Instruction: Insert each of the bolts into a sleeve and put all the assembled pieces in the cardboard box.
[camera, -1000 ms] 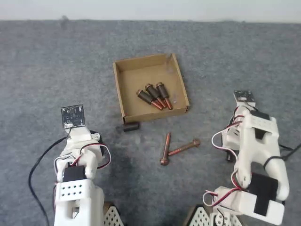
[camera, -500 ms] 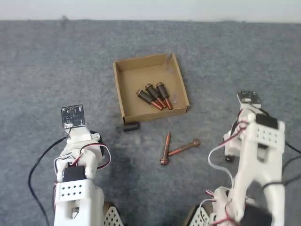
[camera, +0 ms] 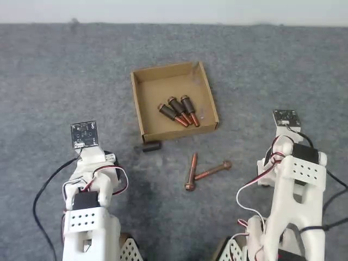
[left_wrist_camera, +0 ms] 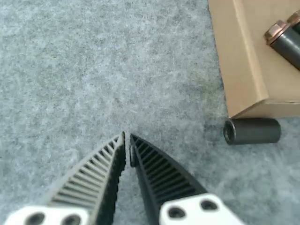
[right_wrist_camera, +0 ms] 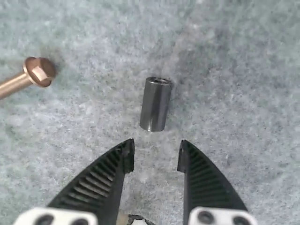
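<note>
The cardboard box (camera: 143,109) lies at the table's middle back, holding three assembled bolt-and-sleeve pieces (camera: 178,111). Two loose copper bolts (camera: 191,171) (camera: 213,170) lie crossed on the grey mat in front of it. A dark sleeve (camera: 151,145) (left_wrist_camera: 252,131) rests just off the box's front left corner (left_wrist_camera: 243,89). My left gripper (left_wrist_camera: 127,139) is shut, empty, a short way from that sleeve. Another dark sleeve (right_wrist_camera: 156,103) lies right beyond my right gripper (right_wrist_camera: 154,152), which is open and empty. A bolt head (right_wrist_camera: 39,71) lies to one side of this sleeve.
Grey carpet-like mat (camera: 65,76) covers the whole table up to a pale wall along the back. Both arm bases (camera: 89,217) (camera: 293,212) stand at the front edge, with wires looping off them.
The right arm has swung and raised its wrist from the mat at the right. The left arm, the bolts and the box have not moved.
</note>
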